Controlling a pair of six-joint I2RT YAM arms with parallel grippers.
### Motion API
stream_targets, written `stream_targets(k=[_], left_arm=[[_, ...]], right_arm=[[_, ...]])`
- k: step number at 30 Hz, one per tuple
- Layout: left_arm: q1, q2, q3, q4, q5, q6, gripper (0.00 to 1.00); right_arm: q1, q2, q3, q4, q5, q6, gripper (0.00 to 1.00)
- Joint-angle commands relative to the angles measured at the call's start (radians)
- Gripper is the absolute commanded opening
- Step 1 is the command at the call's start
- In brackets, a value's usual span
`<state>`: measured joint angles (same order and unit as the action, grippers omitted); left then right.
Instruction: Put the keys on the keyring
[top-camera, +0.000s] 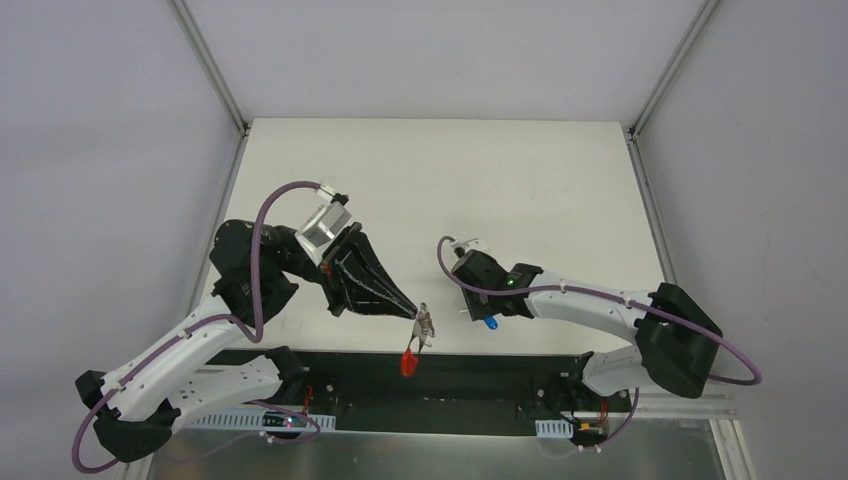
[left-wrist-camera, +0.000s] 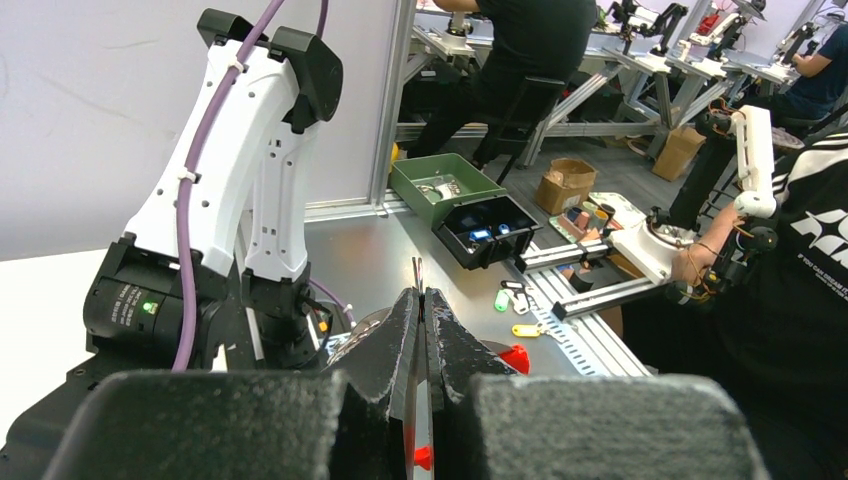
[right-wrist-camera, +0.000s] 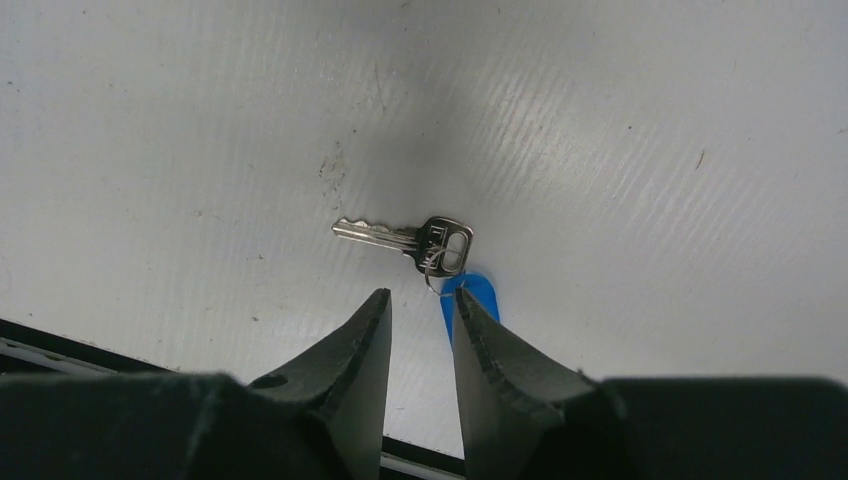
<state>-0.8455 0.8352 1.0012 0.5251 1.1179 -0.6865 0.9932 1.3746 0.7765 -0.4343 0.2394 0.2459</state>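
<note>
Here our left gripper (top-camera: 416, 314), its arm reaching right and roughly level, is clamped on the keyring (top-camera: 426, 322) above the table's (top-camera: 450, 180) near edge, with one red strip (top-camera: 408, 362) dangling. Our right gripper (right-wrist-camera: 420, 305), fingers slightly apart, points down just beside the one key (right-wrist-camera: 400, 236) and its one blue tag (right-wrist-camera: 480, 292), which lie on the table.

No text, brand, number or sign legible in any view. White lettering (left-wrist-camera: 815, 228) on a bystander's black garment (left-wrist-camera: 780, 320) is cut off and unreadable; any stamping on the key (right-wrist-camera: 405, 238) is too small to read
</note>
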Motion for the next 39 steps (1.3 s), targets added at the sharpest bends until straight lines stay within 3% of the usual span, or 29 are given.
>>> stream_targets(k=[1, 39], left_arm=[[-0.007, -0.014, 0.015, 0.031, 0.008, 0.031, 0.0], [-0.007, -0.021, 0.017, -0.017, 0.012, 0.07, 0.0]], right_arm=[[0.008, 0.03, 0.053, -0.032, 0.056, -0.022, 0.3], [0.03, 0.177, 0.15, -0.118, 0.106, -0.049, 0.16]])
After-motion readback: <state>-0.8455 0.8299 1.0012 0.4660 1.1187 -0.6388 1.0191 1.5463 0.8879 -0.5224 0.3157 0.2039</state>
